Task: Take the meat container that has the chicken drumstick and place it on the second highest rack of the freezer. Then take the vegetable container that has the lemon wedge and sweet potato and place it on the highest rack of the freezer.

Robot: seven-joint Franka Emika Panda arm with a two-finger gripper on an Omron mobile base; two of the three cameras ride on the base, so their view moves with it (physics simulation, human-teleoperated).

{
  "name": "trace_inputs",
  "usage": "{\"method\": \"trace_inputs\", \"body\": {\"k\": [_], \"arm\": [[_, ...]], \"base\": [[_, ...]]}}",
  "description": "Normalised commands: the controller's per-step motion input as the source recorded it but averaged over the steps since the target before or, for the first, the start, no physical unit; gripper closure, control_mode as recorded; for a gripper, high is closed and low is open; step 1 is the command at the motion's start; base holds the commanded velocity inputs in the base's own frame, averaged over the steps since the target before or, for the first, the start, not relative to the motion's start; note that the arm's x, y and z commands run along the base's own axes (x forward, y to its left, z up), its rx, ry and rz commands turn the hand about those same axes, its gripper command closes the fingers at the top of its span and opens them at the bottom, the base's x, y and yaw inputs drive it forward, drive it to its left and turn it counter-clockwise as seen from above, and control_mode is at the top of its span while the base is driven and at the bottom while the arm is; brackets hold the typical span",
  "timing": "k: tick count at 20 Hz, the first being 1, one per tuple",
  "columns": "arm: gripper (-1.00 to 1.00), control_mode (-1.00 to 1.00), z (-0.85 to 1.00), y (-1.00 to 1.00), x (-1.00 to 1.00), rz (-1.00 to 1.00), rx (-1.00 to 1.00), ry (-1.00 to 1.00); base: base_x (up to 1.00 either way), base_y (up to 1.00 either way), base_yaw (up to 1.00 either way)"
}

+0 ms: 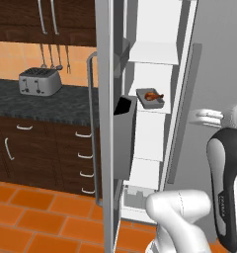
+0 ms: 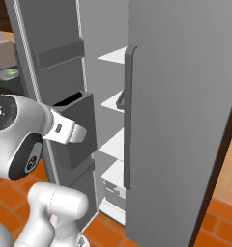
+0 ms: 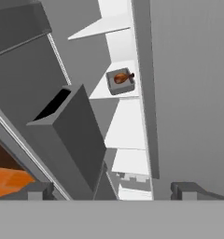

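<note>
With the meat container (image 3: 120,80) and its chicken drumstick (image 1: 153,96) sitting on a freezer rack (image 1: 151,109), the claw (image 3: 112,190) hangs spread and empty. Next job: swing clear of the door bin (image 3: 67,135) toward the vegetable container.

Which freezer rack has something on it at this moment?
The second rack from the top: it carries the grey meat container with the chicken drumstick. The bottom rack holds a grey container too; the other racks in view look bare.

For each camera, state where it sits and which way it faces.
Left base view: behind the arm's left, facing the open grey freezer; white arm at lower right.
Right base view: behind its right, facing the freezer's shelves; arm at lower left.
Hand view: on the hand, looking into the freezer past the open gripper.
Left base and hand views share the grey container with the chicken drumstick.
</note>
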Motion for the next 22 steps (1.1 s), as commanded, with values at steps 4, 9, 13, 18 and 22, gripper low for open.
{"method": "trace_inputs", "body": {"k": [4,9,13,18,22], "arm": [[-1.0,-1.0,0.0,0.05,-0.04,0.01,0.0,-0.01],[-1.0,-1.0,0.0,0.0,-0.01,0.0,0.0,0.0],[-1.0,1.0,0.0,0.0,-0.06,0.0,0.0,0.0],[-1.0,1.0,0.0,0.0,0.0,0.0,0.0,0.0],[-1.0,1.0,0.0,0.0,0.0,0.0,0.0,0.0]], "base": [[0.0,0.0,0.0],[0.0,0.0,0.0],[-0.32,0.01,0.07],[-0.08,0.38,0.45],[0.0,0.3,0.53]]}}
